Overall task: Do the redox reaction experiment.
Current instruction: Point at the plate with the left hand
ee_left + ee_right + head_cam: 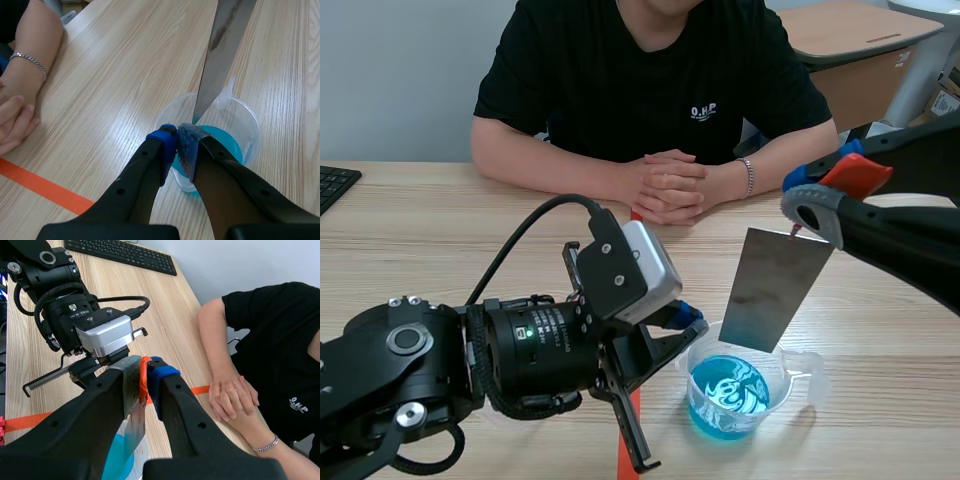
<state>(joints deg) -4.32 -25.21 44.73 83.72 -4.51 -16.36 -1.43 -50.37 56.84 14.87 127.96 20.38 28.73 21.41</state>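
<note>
The right gripper [144,377] is pinching the thin metal plate [770,290] by its top; the plate is hanging over the cup [790,375] of blue water [728,395]; it is looking stiff, light, slippery; the left gripper [181,142] is shut and empty near the bendy cup's rim.

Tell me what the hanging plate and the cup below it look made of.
The plate: probably metal, dull grey with a mottled, faintly reflective sheen; thin, flat and rigid. The cup: likely clear plastic, see-through walls showing the blue liquid, with moulded spout.
</note>
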